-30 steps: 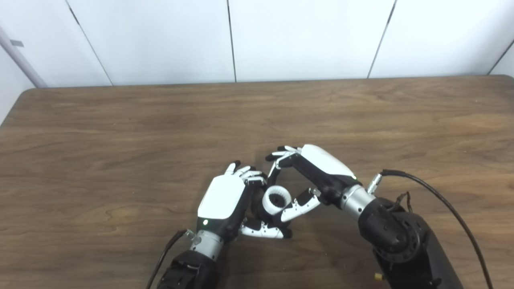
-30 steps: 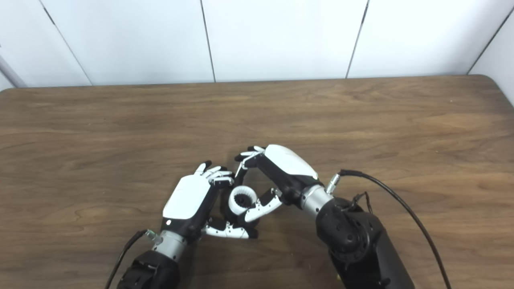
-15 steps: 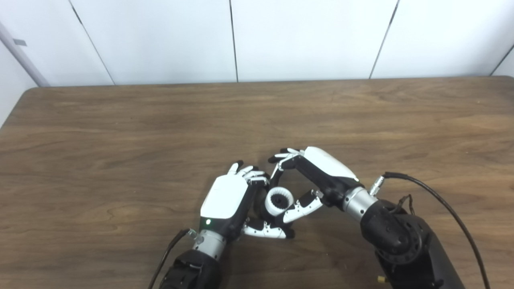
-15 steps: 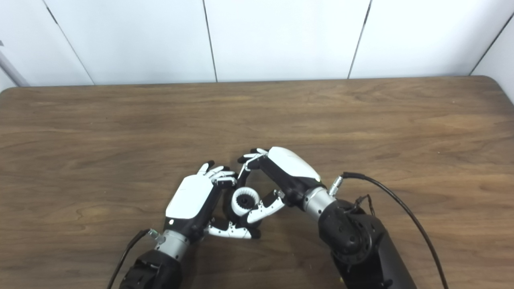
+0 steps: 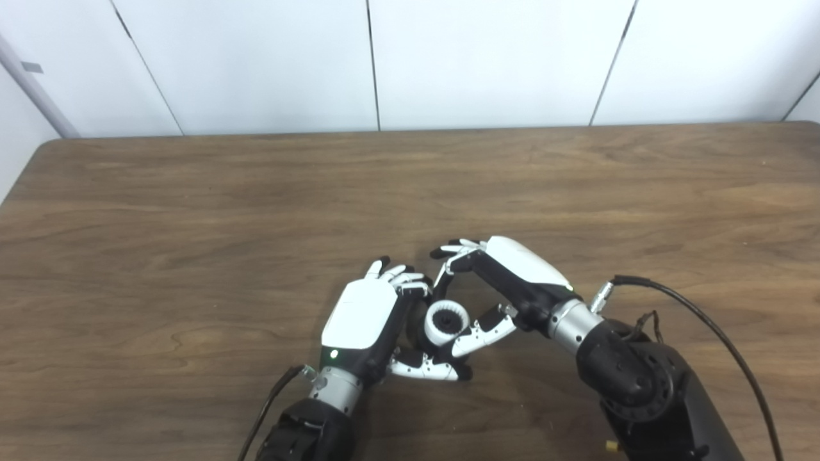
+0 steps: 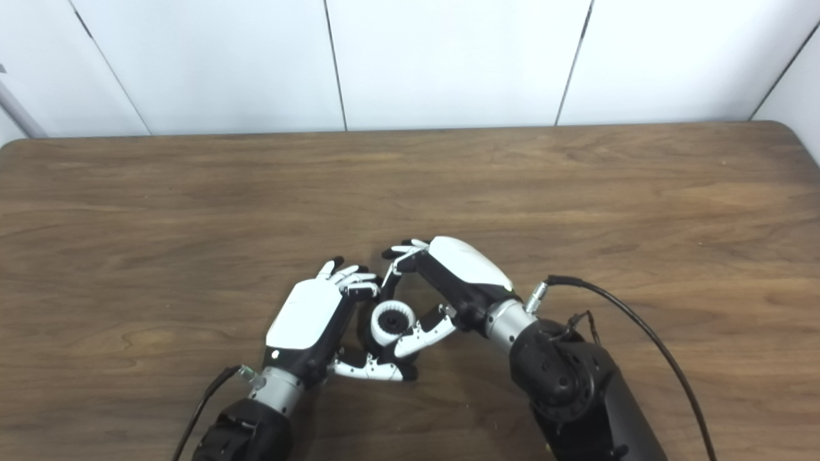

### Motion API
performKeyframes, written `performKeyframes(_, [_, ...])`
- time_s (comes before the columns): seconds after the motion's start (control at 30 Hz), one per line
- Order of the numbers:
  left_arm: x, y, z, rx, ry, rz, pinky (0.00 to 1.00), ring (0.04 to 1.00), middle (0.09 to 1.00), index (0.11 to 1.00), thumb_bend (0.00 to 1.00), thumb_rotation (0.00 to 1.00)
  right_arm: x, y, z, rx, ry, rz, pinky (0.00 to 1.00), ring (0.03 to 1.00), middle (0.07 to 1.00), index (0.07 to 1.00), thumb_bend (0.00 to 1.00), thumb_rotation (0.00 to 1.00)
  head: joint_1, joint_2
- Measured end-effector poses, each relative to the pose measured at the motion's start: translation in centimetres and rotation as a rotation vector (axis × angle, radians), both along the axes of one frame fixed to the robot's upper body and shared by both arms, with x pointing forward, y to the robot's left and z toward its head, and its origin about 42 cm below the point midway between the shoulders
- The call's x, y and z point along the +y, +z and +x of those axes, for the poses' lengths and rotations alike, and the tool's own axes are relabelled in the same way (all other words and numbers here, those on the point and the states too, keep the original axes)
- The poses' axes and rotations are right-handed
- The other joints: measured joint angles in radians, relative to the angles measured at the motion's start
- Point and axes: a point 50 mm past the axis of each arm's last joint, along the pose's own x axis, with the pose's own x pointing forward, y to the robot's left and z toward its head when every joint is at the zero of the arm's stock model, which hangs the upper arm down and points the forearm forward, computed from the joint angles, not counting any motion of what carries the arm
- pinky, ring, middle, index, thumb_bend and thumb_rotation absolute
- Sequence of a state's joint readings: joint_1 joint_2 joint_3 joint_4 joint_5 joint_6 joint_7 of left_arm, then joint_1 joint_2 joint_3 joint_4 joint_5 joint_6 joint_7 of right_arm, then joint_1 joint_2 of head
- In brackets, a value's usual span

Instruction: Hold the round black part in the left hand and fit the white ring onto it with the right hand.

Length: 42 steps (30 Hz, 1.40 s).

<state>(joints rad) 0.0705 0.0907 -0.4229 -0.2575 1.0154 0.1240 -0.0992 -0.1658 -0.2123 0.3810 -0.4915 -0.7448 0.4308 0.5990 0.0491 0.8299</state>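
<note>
Low at the middle of the table, my two hands meet around the parts. My left hand (image 5: 362, 317) is curled, palm to the right, shut on the round black part (image 5: 448, 323), which is mostly hidden; only its dark toothed centre shows. The white ring (image 5: 434, 323) sits around that centre, facing up. My right hand (image 5: 509, 282) arches over from the right, its thumb against the ring's lower right rim and its fingers curved over the far side. In the right eye view the white ring (image 6: 379, 322) lies between my left hand (image 6: 307, 317) and my right hand (image 6: 464, 272).
The brown wooden table (image 5: 192, 211) stretches wide to the left, right and back, ending at a white panelled wall. A black cable (image 5: 705, 320) loops off my right wrist over the table's right part.
The white ring has turned from tilted to facing up and now sits closer around the black part, whose toothed centre shows inside it. Both hands have barely moved.
</note>
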Motion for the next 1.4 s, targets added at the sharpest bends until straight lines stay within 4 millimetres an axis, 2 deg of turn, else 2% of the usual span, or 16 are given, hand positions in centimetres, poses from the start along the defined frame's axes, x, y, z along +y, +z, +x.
performKeyframes(0.23, [0.0,0.0,0.0,0.0,0.0,0.0,0.99,0.882,0.789,0.486,0.52,0.05,-0.5,0.0,0.1,0.001,-0.008,-0.009,1.0,0.976,0.918,0.697,1.0,0.32,0.0,-0.002])
performKeyframes(0.47, [0.1,0.0,0.0,-0.002,0.003,0.001,0.99,0.879,0.787,0.486,0.52,0.05,-0.8,-0.1,0.1,0.018,-0.018,-0.023,1.0,0.98,0.929,0.742,1.0,0.31,-0.003,-0.003])
performKeyframes(0.6, [0.2,0.0,0.1,-0.003,0.004,0.001,0.99,0.879,0.786,0.486,0.52,0.05,-1.2,0.7,-0.2,0.009,-0.022,-0.017,1.0,0.981,0.933,0.759,1.0,0.32,-0.009,-0.006])
performKeyframes(0.87, [0.4,0.0,0.2,-0.004,0.01,0.0,0.98,0.875,0.784,0.486,0.52,0.05,-4.1,2.2,-0.2,-0.024,-0.074,-0.04,1.0,0.984,0.946,0.795,1.0,0.31,-0.021,-0.008])
performKeyframes(1.17, [0.8,0.0,0.3,0.011,0.014,-0.017,0.98,0.869,0.787,0.495,0.52,0.07,-5.7,2.9,-0.2,-0.026,-0.108,-0.056,0.96,0.971,0.933,0.806,1.0,0.32,-0.029,-0.011])
performKeyframes(1.2, [0.8,0.0,0.3,0.013,0.014,-0.016,0.97,0.869,0.792,0.587,0.73,0.14,-5.8,2.9,-0.2,-0.027,-0.111,-0.057,0.96,0.97,0.931,0.805,1.0,0.32,-0.029,-0.011])
performKeyframes(1.23, [0.8,0.0,0.3,0.014,0.014,-0.015,0.97,0.869,0.794,0.618,0.8,0.16,-5.8,2.9,-0.2,-0.027,-0.113,-0.056,0.96,0.97,0.931,0.804,1.0,0.32,-0.029,-0.011])
performKeyframes(1.3, [0.9,-0.1,0.3,0.019,0.013,-0.012,0.98,0.876,0.813,0.676,0.87,0.19,-5.8,2.9,-0.2,-0.028,-0.116,-0.054,0.96,0.972,0.932,0.804,1.0,0.33,-0.029,-0.012])
performKeyframes(1.4, [0.9,0.0,0.4,0.026,0.004,-0.004,0.99,0.899,0.843,0.733,0.92,0.25,-5.7,2.9,-0.2,-0.027,-0.117,-0.048,0.96,0.972,0.934,0.803,1.0,0.34,-0.029,-0.012])
